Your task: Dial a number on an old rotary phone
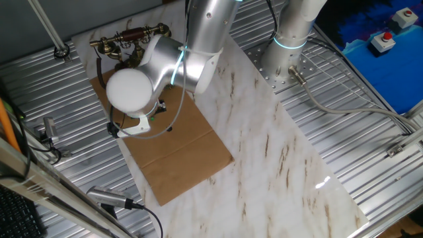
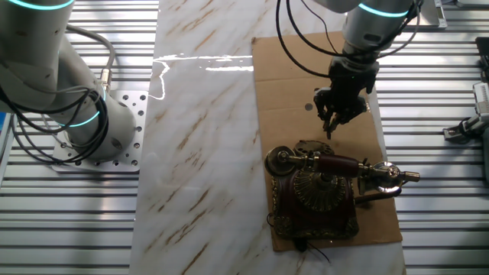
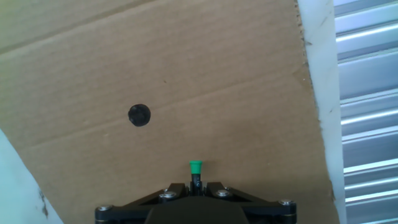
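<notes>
The old rotary phone (image 2: 317,191) stands at one end of a brown cardboard sheet (image 2: 302,76), dark red-brown with gold trim, its brass-ended handset (image 2: 336,163) lying across the cradle. From the opposite side the phone (image 1: 129,41) shows behind the arm. My gripper (image 2: 331,122) hangs over the cardboard a short way from the phone, apart from it. In the hand view the gripper (image 3: 196,185) is shut on a thin black stick with a green tip (image 3: 196,166), which points down at bare cardboard. The phone is outside the hand view.
A black dot (image 3: 139,114) marks the cardboard (image 3: 186,74) to the left of the stick. The cardboard lies on a white marble-patterned board (image 2: 202,137) over a ribbed metal table (image 2: 435,92). The robot base (image 1: 284,53) stands at the board's far edge. A blue printed mat lies at the right.
</notes>
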